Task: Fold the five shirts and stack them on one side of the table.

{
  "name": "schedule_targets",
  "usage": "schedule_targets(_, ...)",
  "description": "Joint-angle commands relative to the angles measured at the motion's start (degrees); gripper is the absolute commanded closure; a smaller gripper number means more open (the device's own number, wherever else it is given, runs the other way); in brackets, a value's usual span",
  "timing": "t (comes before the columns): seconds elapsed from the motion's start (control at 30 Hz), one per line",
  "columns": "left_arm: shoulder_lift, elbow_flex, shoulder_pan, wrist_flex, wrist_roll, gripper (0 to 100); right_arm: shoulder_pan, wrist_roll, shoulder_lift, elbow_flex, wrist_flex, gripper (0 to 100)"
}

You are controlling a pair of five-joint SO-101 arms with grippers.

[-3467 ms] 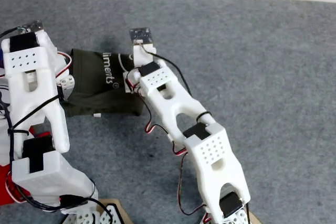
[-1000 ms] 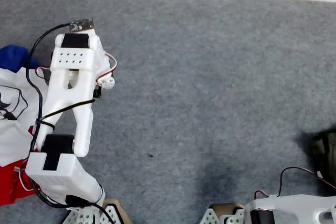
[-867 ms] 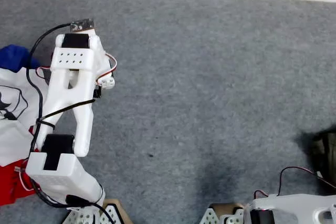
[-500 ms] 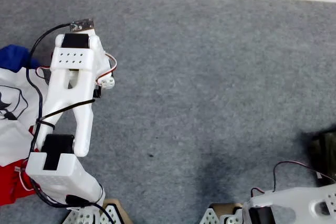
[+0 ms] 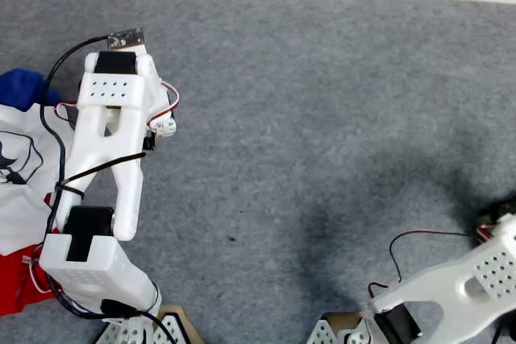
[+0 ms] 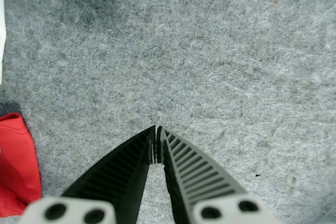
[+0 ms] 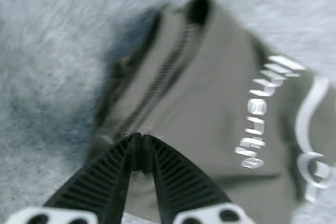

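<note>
At the left edge of the tabletop (image 5: 322, 118) lie a blue shirt (image 5: 20, 86), a white shirt (image 5: 24, 199) and a red shirt (image 5: 12, 283). All look soft, light and limp, and are probably best pinched at a hem. The left fingers (image 6: 131, 166) are together, empty, over bare tabletop. Far right, the folded olive shirt (image 7: 220, 119) lies flat, and the right fingers (image 7: 173, 177) are closed at its edge. Four shirts counted.

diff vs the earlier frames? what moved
The olive shirt went from the table's left-centre to its right edge, and the right arm swung there with it, then rose further into the high view over the last second. The left arm shifted early, then held still. The right gripper and left gripper are shut now.
</note>
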Motion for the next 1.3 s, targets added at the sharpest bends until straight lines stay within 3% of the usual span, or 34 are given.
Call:
schedule_targets(0.0,-0.40,-0.57,-1.10,-0.53,0.62,96,-2.86,-1.85,1.19,-0.66,0.40,99.1)
schedule_targets(0.23,-0.31,-0.40,-1.10,-0.53,0.62,96,-7.43,-2.55,4.70,-0.75,0.40,99.1)
schedule_targets(0.33,-0.92,-0.92,-1.01,-0.62,0.62,96,-11.03,-6.68,3.91,-2.86,0.04,99.1)
schedule_targets(0.67,-1.54,-9.89,-4.97,0.09,0.18,97,-24.31,-11.52,-11.56,-7.78,8.04,99.1)
schedule_targets(1.0,-9.89,-14.37,-18.07,0.79,-3.78,97,-42.86,-11.78,-50.24,30.29,5.41,99.1)
schedule_targets(1.27,-9.89,-11.91,-34.77,0.26,-3.96,96,-51.82,-11.60,-75.47,67.65,-9.01,98.8)
